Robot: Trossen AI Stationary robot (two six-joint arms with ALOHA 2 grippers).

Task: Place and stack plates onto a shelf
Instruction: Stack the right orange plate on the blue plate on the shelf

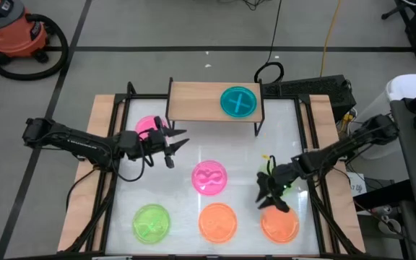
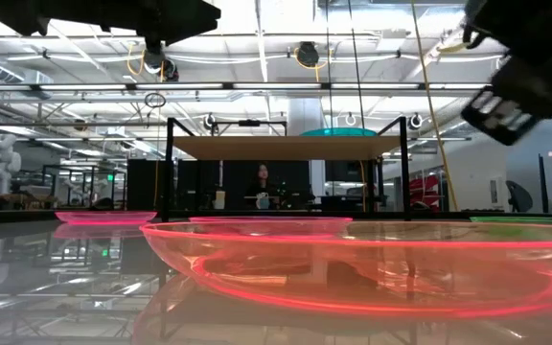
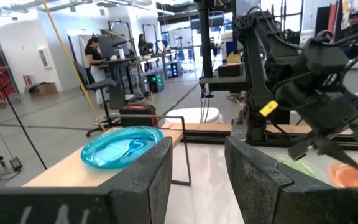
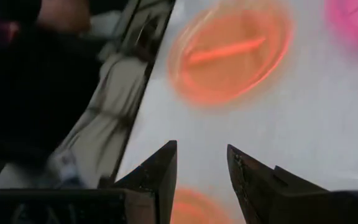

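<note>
While one teal plate [image 1: 238, 101] sits on the shelf [image 1: 193, 101], six wait on the table [image 1: 244, 152]; left gripper [image 1: 173, 142] by pink plate [image 1: 147, 126], right gripper [image 1: 271, 195] above orange plate [image 1: 280, 224], jaws apart, empty

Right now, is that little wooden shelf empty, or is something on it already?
Not empty. One teal plate lies flat on the shelf, toward its right end; the rest of the board is bare.

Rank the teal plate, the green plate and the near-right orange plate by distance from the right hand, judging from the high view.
From the right hand:
1. Orange plate, just below it at the table's near-right corner.
2. Teal plate, up on the shelf at the far side.
3. Green plate, across at the near-left corner.
</note>
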